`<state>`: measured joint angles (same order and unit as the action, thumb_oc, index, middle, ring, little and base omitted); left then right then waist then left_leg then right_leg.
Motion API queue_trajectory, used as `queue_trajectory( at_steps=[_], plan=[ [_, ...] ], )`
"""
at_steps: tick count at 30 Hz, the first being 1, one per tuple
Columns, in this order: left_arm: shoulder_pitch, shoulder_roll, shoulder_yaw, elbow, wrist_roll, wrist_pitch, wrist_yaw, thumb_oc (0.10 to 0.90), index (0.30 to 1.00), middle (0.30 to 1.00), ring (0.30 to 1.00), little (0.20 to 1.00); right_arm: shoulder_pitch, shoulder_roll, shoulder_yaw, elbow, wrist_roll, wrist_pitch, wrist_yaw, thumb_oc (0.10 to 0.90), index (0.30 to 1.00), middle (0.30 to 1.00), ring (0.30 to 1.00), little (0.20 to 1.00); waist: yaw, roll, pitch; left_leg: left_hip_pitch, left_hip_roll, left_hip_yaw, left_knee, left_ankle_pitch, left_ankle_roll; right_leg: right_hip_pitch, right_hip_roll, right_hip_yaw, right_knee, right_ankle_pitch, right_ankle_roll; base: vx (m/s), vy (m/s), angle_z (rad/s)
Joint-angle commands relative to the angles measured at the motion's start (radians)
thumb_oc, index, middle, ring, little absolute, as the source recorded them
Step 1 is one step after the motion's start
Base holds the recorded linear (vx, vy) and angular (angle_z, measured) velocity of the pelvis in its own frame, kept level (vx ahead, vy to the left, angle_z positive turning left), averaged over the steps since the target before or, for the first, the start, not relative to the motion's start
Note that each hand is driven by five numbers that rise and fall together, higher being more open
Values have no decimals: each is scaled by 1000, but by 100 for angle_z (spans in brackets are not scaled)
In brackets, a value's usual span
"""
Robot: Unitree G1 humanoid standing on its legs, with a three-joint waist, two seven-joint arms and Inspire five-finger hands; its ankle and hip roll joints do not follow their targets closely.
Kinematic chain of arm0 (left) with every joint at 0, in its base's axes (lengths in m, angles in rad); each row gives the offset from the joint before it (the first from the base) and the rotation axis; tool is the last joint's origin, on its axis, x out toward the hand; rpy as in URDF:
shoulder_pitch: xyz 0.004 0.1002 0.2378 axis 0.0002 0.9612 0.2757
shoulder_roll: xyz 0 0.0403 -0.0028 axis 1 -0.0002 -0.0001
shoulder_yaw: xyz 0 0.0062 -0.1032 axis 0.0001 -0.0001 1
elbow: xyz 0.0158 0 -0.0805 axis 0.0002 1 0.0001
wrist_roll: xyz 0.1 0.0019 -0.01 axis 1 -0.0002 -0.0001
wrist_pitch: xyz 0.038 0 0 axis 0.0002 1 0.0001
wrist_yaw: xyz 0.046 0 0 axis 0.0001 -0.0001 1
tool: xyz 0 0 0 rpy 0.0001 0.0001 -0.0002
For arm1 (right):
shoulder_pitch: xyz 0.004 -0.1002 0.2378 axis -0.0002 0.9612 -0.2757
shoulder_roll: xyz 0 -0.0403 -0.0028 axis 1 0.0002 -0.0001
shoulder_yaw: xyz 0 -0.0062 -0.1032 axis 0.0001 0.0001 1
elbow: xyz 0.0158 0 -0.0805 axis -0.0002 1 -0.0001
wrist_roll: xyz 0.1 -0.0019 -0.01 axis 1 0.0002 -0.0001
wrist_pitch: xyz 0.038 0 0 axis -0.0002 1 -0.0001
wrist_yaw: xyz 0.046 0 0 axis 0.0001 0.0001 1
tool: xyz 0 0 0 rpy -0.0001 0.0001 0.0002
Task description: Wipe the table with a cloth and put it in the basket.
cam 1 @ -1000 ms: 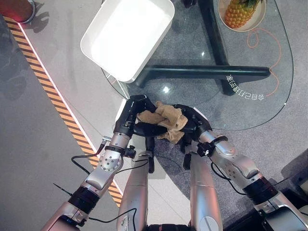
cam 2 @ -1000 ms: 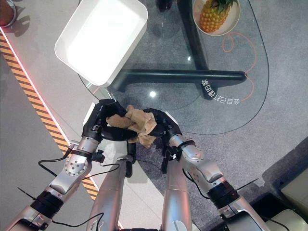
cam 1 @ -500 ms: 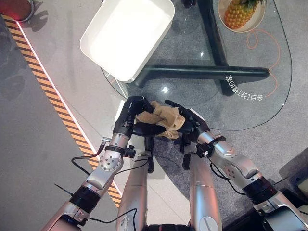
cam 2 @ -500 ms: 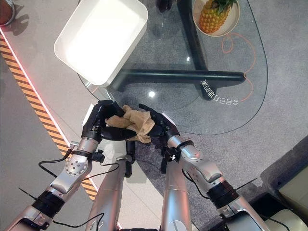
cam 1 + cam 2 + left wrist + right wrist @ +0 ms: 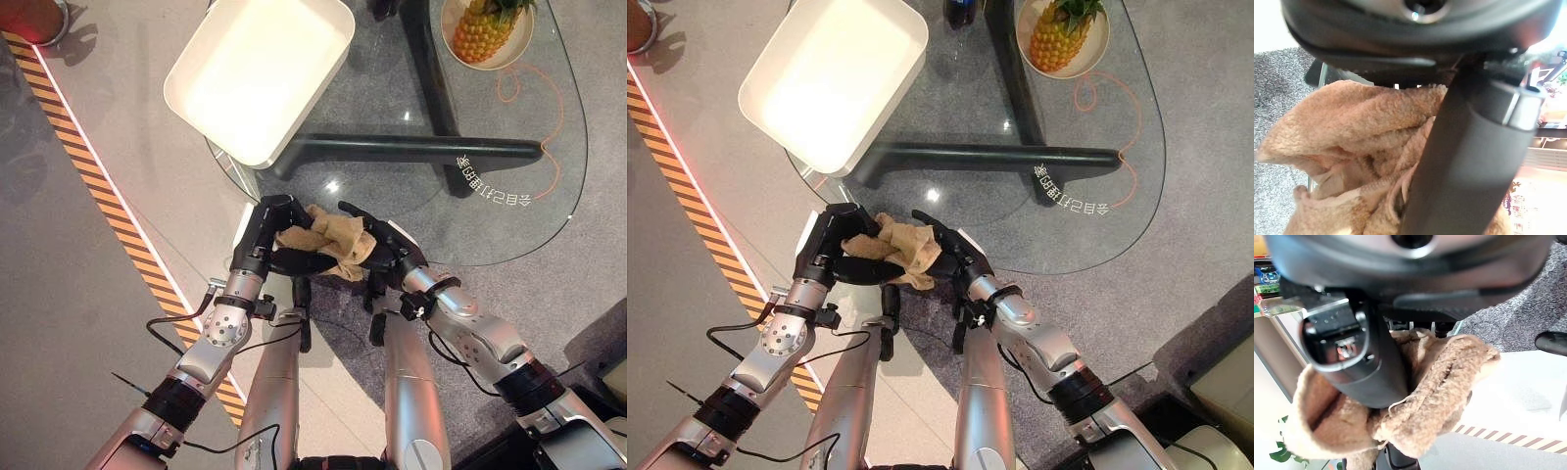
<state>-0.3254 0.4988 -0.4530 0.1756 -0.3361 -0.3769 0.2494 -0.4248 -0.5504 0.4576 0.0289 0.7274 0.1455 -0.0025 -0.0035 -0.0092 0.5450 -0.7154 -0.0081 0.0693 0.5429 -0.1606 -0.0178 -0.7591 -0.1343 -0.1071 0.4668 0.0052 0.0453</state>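
A crumpled tan cloth (image 5: 333, 238) is held just above the near edge of the glass table (image 5: 495, 230), between my two hands. My left hand (image 5: 266, 230) grips its left side, the thumb (image 5: 1464, 161) lying across the cloth (image 5: 1352, 137). My right hand (image 5: 389, 252) has opened at the right side, its fingers reaching over the fabric and its thumb (image 5: 1361, 367) pressed into the cloth (image 5: 1440, 401). The white basket (image 5: 257, 73) stands empty on the table's far left corner, well beyond both hands.
A pineapple (image 5: 485, 27) on a plate sits at the table's far right. The table's dark base (image 5: 411, 149) shows through the glass. An orange-and-black striped line (image 5: 108, 196) crosses the floor on the left.
My right hand has opened, its fingers now reaching over the cloth. The cloth is bunched tighter and lies flatter between the hands.
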Motion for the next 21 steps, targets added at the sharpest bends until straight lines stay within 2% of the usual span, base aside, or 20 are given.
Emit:
queue_trajectory(
  at_steps=[1,6,21],
  plan=[
    [0,-17,2,-134,8,-120,-49,100,300,300,300,200,-92,38,-63,-162,44,-155,88,800,900,900,900,900,16,3,-25,48,-52,70,-91,72,96,47,83,-38,5,-27,-19,0,0,0],
    [16,-9,19,-134,14,-126,-54,100,300,300,300,200,-62,11,-115,-168,38,-181,98,800,900,900,900,900,10,-8,-25,49,-46,72,-87,66,96,51,85,-39,8,-28,-17,0,0,0],
    [50,7,53,-124,15,-150,-62,100,300,300,300,200,12,-14,-209,-171,34,-245,89,800,900,900,900,900,-2,-16,-25,38,-33,75,-78,56,95,43,86,-38,22,-35,-15,0,0,0]
  ],
)
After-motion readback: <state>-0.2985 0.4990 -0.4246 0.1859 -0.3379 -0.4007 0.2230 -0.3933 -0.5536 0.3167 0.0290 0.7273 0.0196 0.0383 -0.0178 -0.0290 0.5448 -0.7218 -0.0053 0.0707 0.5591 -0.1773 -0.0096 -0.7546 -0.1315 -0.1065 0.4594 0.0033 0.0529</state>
